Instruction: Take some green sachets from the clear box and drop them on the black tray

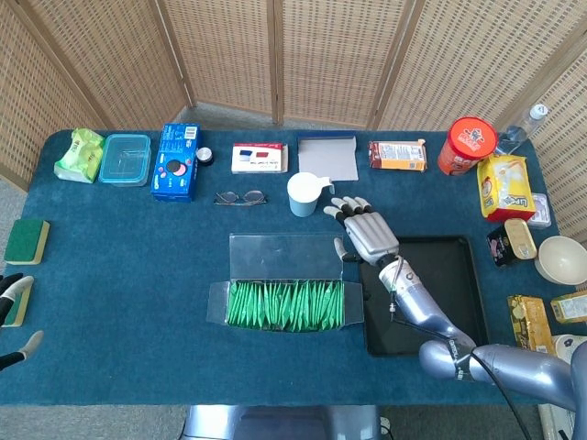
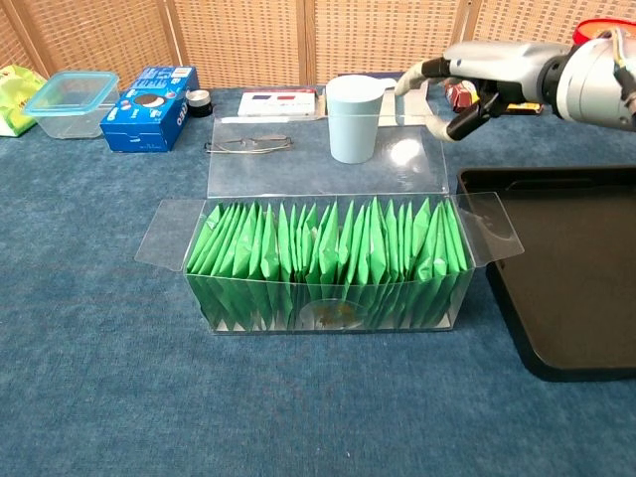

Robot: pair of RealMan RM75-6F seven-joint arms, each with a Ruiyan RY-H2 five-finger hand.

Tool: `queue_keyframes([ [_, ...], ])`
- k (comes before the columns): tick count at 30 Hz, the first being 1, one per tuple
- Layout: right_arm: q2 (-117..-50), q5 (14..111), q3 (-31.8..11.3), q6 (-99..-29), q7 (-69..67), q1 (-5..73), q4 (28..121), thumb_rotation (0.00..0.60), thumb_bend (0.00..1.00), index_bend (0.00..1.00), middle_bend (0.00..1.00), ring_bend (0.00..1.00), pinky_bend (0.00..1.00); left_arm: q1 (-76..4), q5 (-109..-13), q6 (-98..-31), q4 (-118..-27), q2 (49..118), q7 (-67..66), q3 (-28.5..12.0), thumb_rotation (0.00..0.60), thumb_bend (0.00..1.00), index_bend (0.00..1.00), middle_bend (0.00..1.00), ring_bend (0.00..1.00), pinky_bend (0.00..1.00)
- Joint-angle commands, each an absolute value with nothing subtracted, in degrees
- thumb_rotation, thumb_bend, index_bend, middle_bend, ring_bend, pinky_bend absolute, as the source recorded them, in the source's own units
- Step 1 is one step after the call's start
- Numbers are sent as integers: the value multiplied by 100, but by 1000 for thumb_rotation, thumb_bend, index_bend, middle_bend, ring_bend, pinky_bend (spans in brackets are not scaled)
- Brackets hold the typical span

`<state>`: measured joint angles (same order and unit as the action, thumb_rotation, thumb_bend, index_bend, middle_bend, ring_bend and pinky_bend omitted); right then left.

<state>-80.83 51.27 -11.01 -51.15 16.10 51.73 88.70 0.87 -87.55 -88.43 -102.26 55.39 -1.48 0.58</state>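
The clear box [image 1: 284, 304] [image 2: 328, 298] stands open at the table's middle, its lid folded back, packed with several upright green sachets [image 1: 286, 305] [image 2: 328, 248]. The black tray [image 1: 440, 298] [image 2: 576, 268] lies just to its right and holds nothing. My right hand [image 1: 365, 233] [image 2: 489, 78] hovers above the tray's far left corner, beside the box lid, with fingers apart, slightly curled, and nothing in them. Only two spread fingertips of my left hand [image 1: 13, 302] show at the left edge of the head view, with nothing between them.
A white cup [image 1: 304, 194] [image 2: 355, 117] and glasses [image 1: 240, 197] [image 2: 248, 145] sit just behind the box. Boxes, a clear container [image 1: 125, 158] and an orange can [image 1: 468, 145] line the far edge. Snack packs and a bowl [image 1: 561, 259] crowd the right side. A green sponge [image 1: 26, 240] lies left.
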Motion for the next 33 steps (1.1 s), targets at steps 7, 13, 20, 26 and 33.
queue_keyframes([
  [7, -8148, 5574, -1062, -5444, 1602, 5046, 8865, 487, 392, 196, 56, 3, 72, 134, -8776, -8919, -10201, 5520, -102, 68, 600, 239, 140, 132, 82, 236],
  [13, -7855, 6612, -1120, -5853, 742, 4745, 9258, 487, 282, 236, 79, 4, 72, 158, -8800, -8972, -10198, 5522, -90, 64, 600, 238, 140, 132, 82, 236],
  [20, -7507, 7889, -853, -5764, -510, 4627, 9515, 595, 220, 265, 81, 0, 71, 152, -8841, -8988, -10246, 5515, -140, 59, 600, 238, 140, 132, 82, 236],
  [26, -7437, 8662, -639, -5732, -954, 4684, 9410, 600, 196, 308, 81, 0, 71, 172, -8846, -9021, -10293, 5490, -190, 60, 600, 239, 140, 132, 82, 236],
  [33, -7576, 9178, -520, -5835, -1006, 4747, 9240, 600, 164, 338, 82, 0, 71, 209, -8829, -9050, -10302, 5463, -211, 71, 600, 239, 140, 132, 82, 236],
])
